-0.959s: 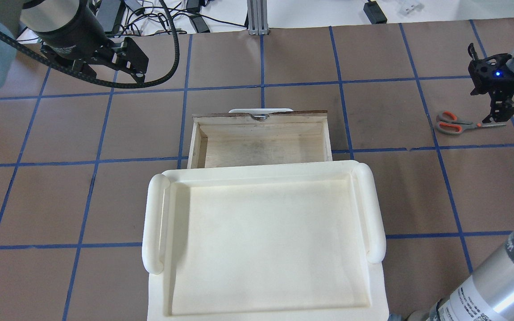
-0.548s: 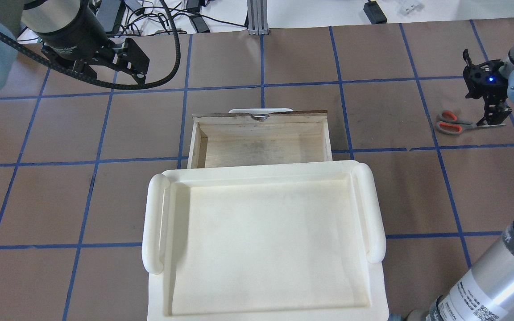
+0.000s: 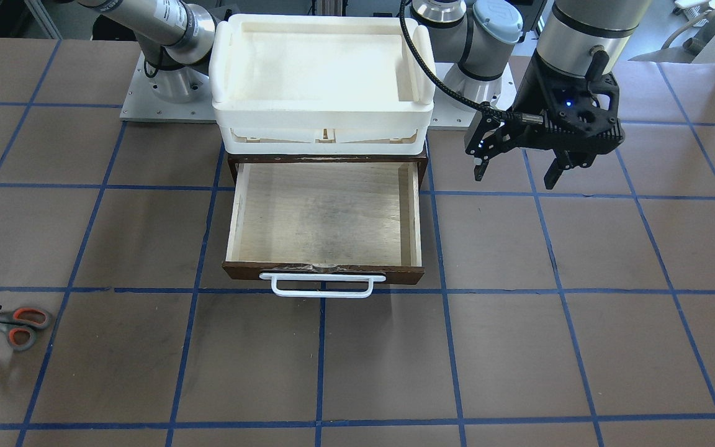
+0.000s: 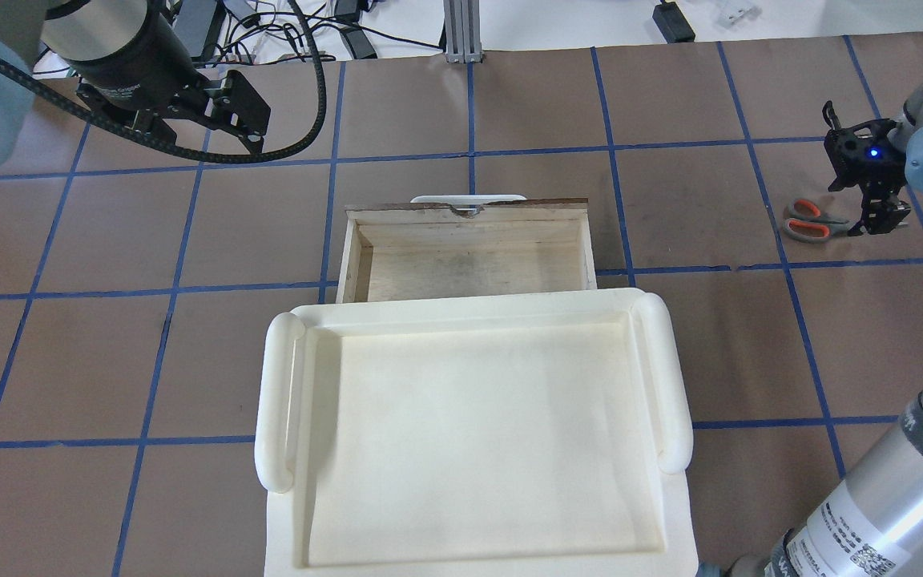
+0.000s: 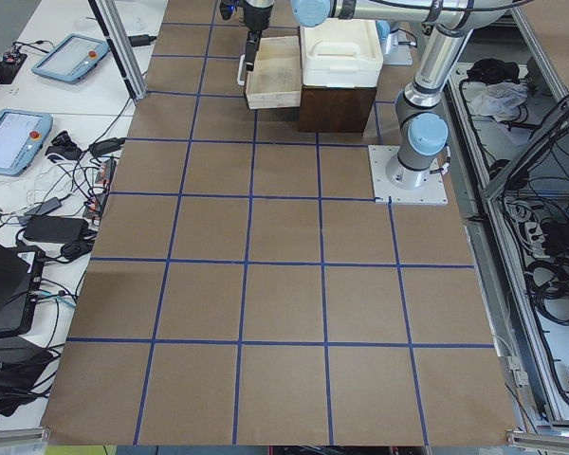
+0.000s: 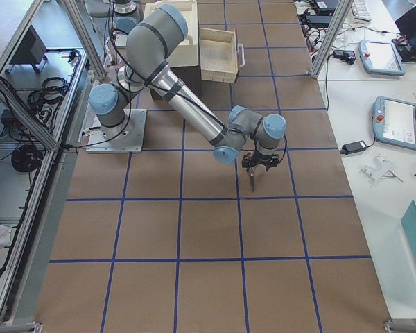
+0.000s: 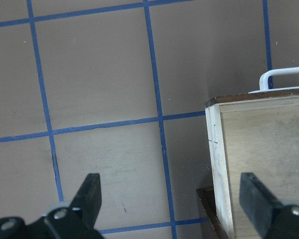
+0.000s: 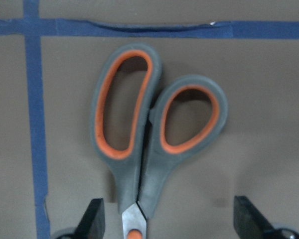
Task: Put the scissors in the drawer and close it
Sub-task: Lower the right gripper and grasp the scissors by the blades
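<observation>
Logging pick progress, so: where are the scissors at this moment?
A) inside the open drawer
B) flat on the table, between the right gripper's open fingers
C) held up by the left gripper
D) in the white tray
B: the right wrist view shows the scissors lying on the table with the right gripper spread to either side of them, and the drawer is open with nothing in it.
</observation>
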Available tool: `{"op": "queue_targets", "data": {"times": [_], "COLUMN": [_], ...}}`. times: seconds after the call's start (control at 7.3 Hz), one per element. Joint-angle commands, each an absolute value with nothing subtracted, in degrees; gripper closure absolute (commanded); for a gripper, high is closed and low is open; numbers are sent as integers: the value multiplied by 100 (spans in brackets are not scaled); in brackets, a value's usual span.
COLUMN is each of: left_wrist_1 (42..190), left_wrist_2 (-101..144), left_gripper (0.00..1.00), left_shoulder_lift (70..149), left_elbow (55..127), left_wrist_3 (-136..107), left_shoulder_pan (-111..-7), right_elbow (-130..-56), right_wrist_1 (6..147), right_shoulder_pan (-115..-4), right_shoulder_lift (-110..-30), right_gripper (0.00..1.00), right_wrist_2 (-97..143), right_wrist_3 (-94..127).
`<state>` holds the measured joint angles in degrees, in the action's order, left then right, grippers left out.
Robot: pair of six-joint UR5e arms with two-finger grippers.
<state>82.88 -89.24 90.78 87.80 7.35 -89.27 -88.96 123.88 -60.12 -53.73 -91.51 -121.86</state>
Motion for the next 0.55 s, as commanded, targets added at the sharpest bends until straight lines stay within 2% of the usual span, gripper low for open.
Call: {"op": "queue_targets", "data": {"times": [0.0,0.27,0.41], "left_wrist_1": [8288,8288,8288], "left_wrist_2": [-8921,-8903,-8903], "left_gripper": [0,0,0], "left_shoulder_lift": [9070,9079,9062], "left_elbow": [8789,8789,8798], "left_wrist_3": [738,738,738], "left_shoulder_pan": [-8930,-8930,-8930], "right_elbow": [-8921,-8921,-8921], "right_wrist_1": [12270,11998,12006], "right_shoulder_pan": [-6012,-6012,-6012], "right_shoulder_lift": [-5388,-5388,-5379], "right_gripper": [8,8,22], "right_wrist_2": [-9167,-9167,-9150], "right_wrist_3": [-12182,-12199,-12243]}}
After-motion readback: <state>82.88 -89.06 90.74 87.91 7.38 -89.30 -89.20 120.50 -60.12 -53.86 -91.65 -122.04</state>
